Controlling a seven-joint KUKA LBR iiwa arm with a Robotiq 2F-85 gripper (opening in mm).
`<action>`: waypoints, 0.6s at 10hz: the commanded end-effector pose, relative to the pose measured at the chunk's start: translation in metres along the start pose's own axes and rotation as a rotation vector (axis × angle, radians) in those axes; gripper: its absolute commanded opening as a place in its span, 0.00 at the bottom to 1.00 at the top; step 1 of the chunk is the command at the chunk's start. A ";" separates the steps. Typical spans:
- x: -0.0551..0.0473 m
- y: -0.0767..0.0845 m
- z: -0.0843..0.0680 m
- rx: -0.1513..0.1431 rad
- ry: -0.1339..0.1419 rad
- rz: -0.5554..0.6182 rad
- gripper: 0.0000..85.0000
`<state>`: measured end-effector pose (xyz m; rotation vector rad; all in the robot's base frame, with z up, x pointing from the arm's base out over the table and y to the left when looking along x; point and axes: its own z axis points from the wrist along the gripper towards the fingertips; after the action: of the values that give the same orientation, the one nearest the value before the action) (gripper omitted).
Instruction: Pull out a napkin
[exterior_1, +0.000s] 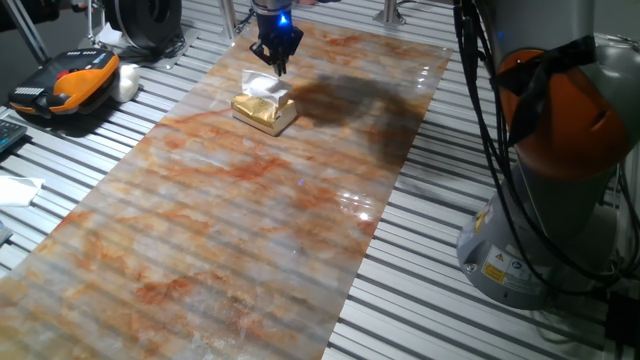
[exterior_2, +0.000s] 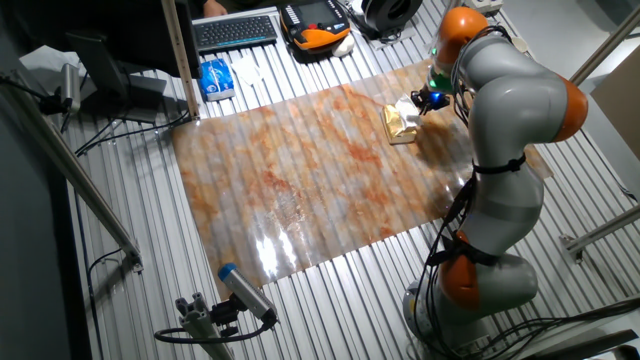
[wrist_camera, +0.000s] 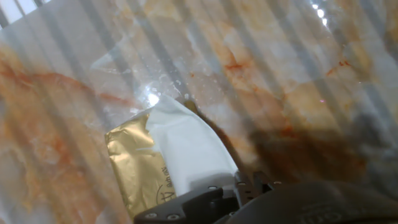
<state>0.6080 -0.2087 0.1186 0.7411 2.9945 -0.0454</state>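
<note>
A small shiny gold napkin box (exterior_1: 265, 113) lies at the far end of the marbled mat (exterior_1: 230, 220). A white napkin (exterior_1: 264, 86) sticks up out of its top. My gripper (exterior_1: 279, 66) hangs just above the box, its fingers drawn together at the napkin's upper edge. In the hand view the napkin (wrist_camera: 189, 148) rises from the gold box (wrist_camera: 134, 167) to my fingertips (wrist_camera: 239, 185) at the bottom edge. The other fixed view shows the gripper (exterior_2: 425, 99) over the box (exterior_2: 401, 126), with the napkin only a small white patch.
An orange and black hand-held controller (exterior_1: 68, 82) lies left of the mat on the slatted table. The arm's grey and orange base (exterior_1: 555, 160) stands at the right. A keyboard (exterior_2: 236, 30) and a blue packet (exterior_2: 213, 78) lie beyond the mat's far side.
</note>
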 end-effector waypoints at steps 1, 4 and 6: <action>-0.002 -0.004 -0.001 -0.003 0.001 -0.008 0.20; -0.003 -0.006 -0.001 -0.011 0.006 -0.022 0.20; -0.003 -0.006 0.000 -0.016 0.011 -0.051 0.20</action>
<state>0.6081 -0.2149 0.1194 0.6601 3.0243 -0.0077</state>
